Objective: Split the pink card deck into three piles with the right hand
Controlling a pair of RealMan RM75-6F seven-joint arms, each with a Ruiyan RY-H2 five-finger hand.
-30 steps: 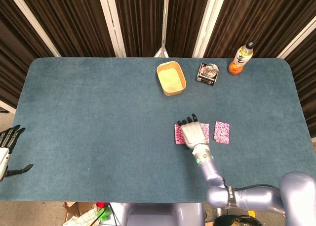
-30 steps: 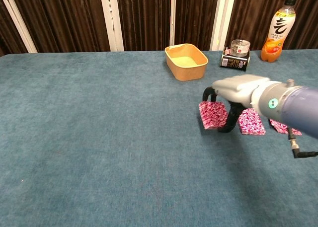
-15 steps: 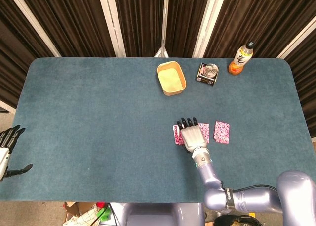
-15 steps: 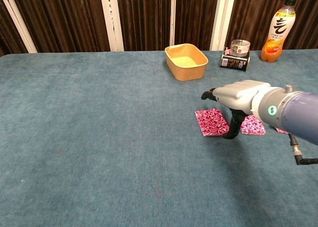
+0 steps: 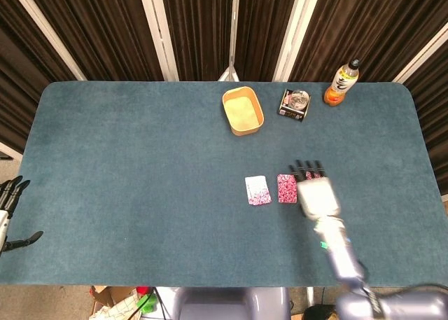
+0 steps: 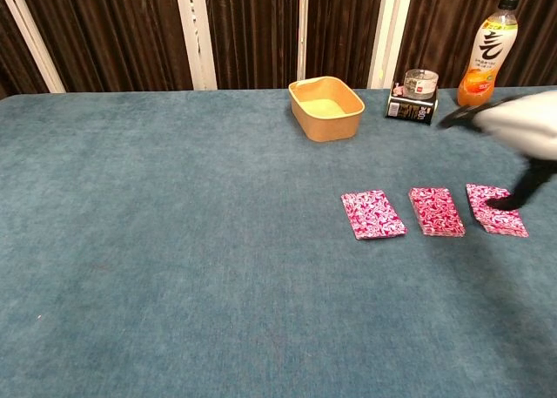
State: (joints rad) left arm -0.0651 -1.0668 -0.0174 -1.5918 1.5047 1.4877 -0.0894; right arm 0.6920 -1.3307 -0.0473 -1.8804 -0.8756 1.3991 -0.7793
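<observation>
Three pink patterned card piles lie in a row on the blue table. The left pile (image 5: 257, 190) (image 6: 373, 214) and the middle pile (image 5: 287, 188) (image 6: 436, 211) lie flat and uncovered. The right pile (image 6: 496, 209) shows in the chest view, but my right hand (image 5: 316, 194) covers it in the head view. That hand (image 6: 522, 128) is blurred at the right edge of the chest view, fingers extended, holding nothing; one dark finger hangs just above the right pile's far corner. My left hand (image 5: 8, 211) rests off the table's left edge, fingers spread and empty.
A tan bowl (image 5: 242, 110) (image 6: 326, 108) stands behind the piles. To its right are a small dark box with a glass on top (image 5: 295, 104) (image 6: 412, 100) and an orange drink bottle (image 5: 341, 82) (image 6: 488, 53).
My right hand let go of the left pile, which now lies flat, and swept right past the middle pile to above the right pile. My left hand barely moved.
</observation>
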